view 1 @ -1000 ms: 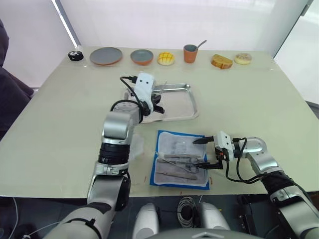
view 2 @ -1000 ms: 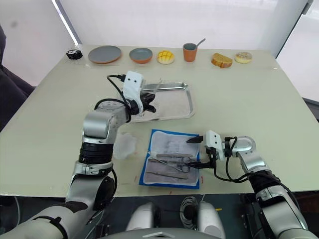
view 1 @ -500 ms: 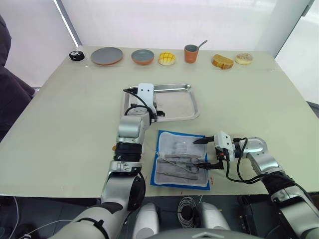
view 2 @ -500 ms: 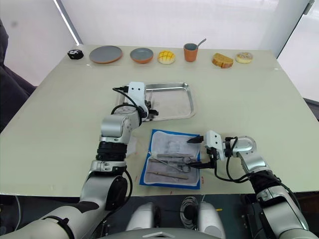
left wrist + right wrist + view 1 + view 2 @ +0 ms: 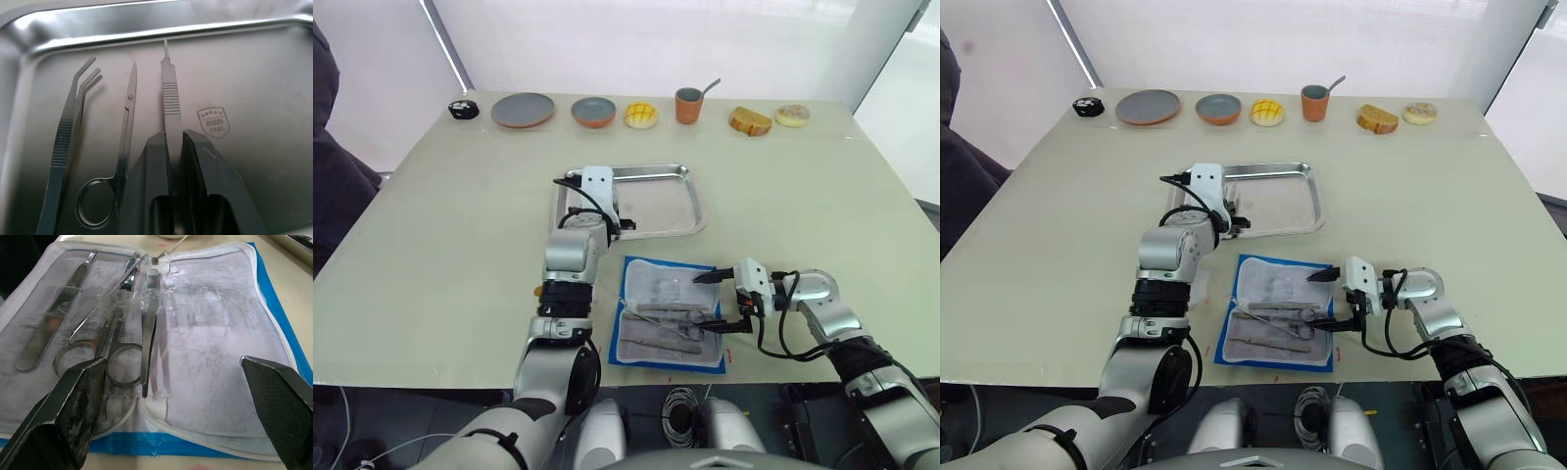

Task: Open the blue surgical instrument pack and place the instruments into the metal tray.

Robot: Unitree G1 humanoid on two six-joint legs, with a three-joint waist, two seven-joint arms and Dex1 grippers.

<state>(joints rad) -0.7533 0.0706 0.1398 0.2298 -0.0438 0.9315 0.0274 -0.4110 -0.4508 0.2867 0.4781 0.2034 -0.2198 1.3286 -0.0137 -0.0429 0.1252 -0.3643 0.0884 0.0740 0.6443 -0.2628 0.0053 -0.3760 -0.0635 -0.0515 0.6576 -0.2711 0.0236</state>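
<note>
The blue surgical instrument pack [image 5: 668, 314] lies unzipped and flat near the table's front edge. Its whitish inner face [image 5: 220, 333] holds instruments under torn clear film: ring-handled scissors [image 5: 117, 363], tweezers [image 5: 148, 328] and a flat handle [image 5: 46, 335]. My right gripper [image 5: 714, 302] stands open at the pack's right edge, low over it, holding nothing. Behind the pack is the metal tray [image 5: 691, 174]. My left gripper [image 5: 172, 133] is down inside the tray, shut on a slim scalpel handle [image 5: 170, 93]. Beside it on the tray floor lie scissors [image 5: 124, 132] and bent tweezers [image 5: 68, 129].
Along the far table edge stand a small black object [image 5: 463, 110], a grey plate [image 5: 522, 109], a bowl [image 5: 592, 111], a yellow bun [image 5: 640, 116], a cup with a spoon [image 5: 687, 104], bread [image 5: 749, 120] and a doughnut [image 5: 791, 115]. A person in dark clothing [image 5: 333, 176] is at the left.
My left gripper has come down from above the tray's near-left part into the tray, and its elbow has swung right. The right arm and the pack have not moved.
</note>
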